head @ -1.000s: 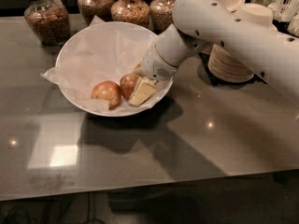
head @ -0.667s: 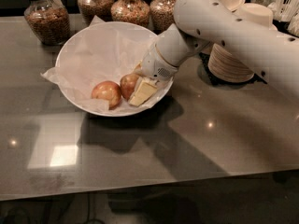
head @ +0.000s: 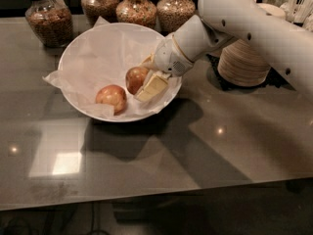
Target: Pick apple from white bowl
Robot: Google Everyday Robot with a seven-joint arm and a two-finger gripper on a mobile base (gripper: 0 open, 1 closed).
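Gripper and apple are both a touch higher than a second ago, and they moved together. The other, paler apple and the bowl haven't shifted. The gripper's jaws sit either side of the apple, near finger flat against it. I read that as closed on the apple, with the grasp holding. The apple is inside the bowl, right side, barely off the paper, below the rim. So the lift has started but the pick isn't done. It needs to go straight up to clear the rim over the table. Risk: the paper lining could snag.
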